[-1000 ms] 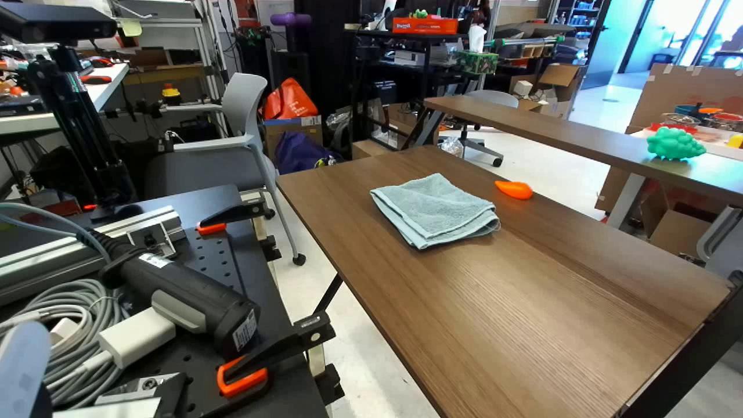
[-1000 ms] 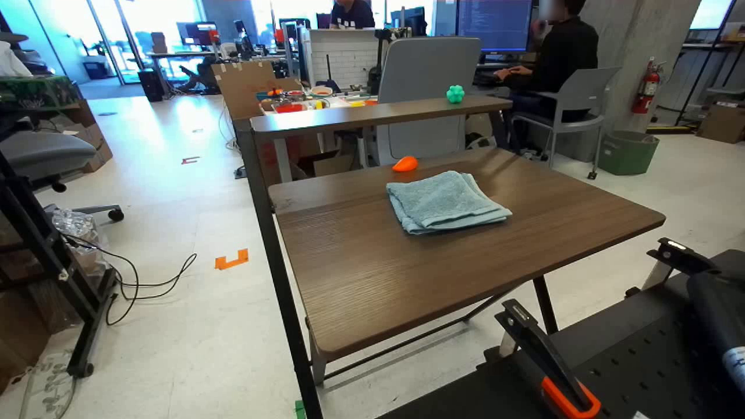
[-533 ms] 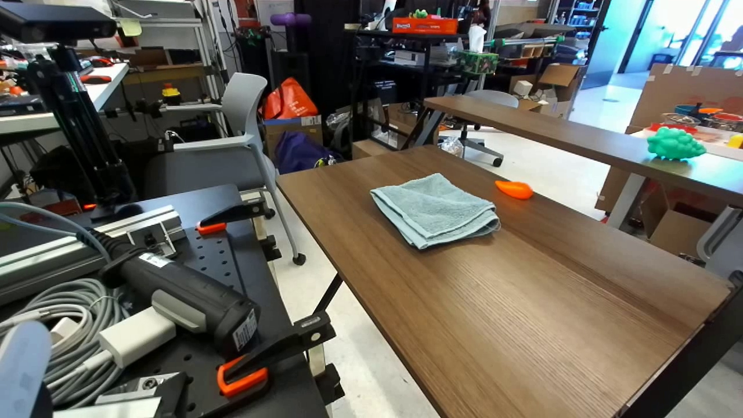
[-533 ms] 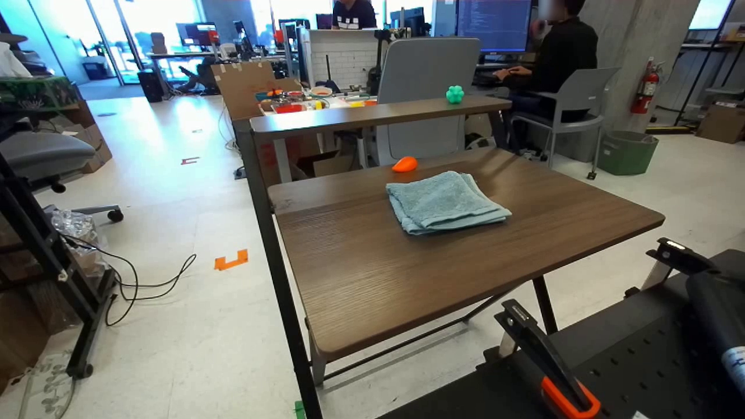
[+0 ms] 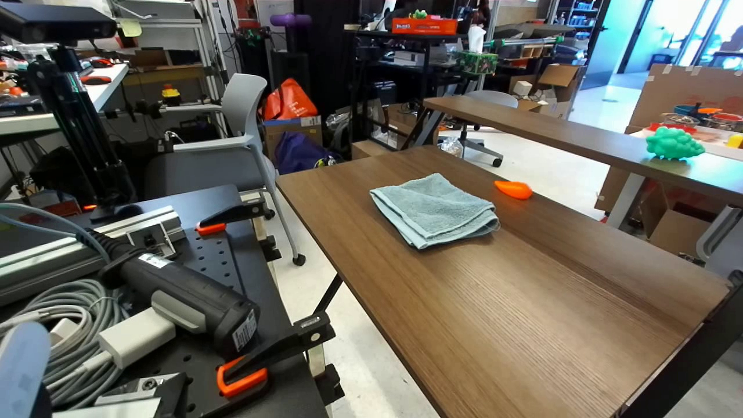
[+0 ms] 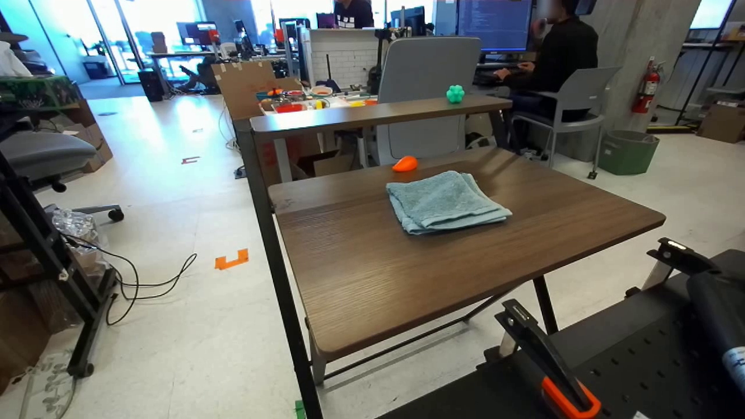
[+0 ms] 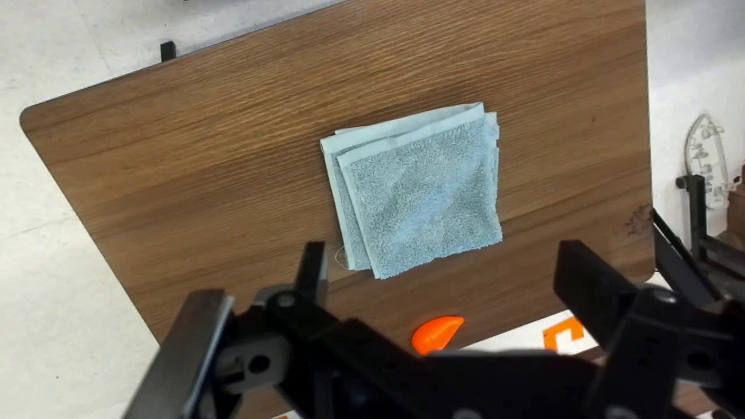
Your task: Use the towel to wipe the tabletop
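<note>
In the wrist view, your claw is spread wide. Your folded towel lies on the table; in an exterior view, the orange object sits beyond the towel, near the far edge.

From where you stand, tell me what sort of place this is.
Most likely a robotics or engineering lab within a shared office: a perforated black work surface carries coiled cables and orange-tipped clamps, and a seated person is at a large monitor.
</note>
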Available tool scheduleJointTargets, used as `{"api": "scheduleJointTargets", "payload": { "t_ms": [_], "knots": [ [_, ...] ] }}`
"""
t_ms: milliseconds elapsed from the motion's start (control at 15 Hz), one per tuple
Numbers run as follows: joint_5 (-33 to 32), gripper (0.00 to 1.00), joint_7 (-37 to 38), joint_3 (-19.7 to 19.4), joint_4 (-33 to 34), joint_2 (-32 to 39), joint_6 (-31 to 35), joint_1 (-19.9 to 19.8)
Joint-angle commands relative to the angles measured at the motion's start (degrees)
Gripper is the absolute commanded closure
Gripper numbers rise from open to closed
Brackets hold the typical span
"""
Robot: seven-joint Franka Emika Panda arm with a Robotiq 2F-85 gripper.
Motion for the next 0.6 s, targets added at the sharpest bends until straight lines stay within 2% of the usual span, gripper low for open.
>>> {"api": "scheduleJointTargets", "payload": {
  "t_ms": [0,200,533],
  "knots": [
    [-0.03,0.00,0.02,0.22,0.01,-0.11,-0.19,0.02],
    [-0.05,0.00,1.26,0.70,-0.22,0.61,1.44,0.37],
    [-0.08,0.00,8.00,1.39,5.85,13.14,2.34,0.84]
  ]
}}
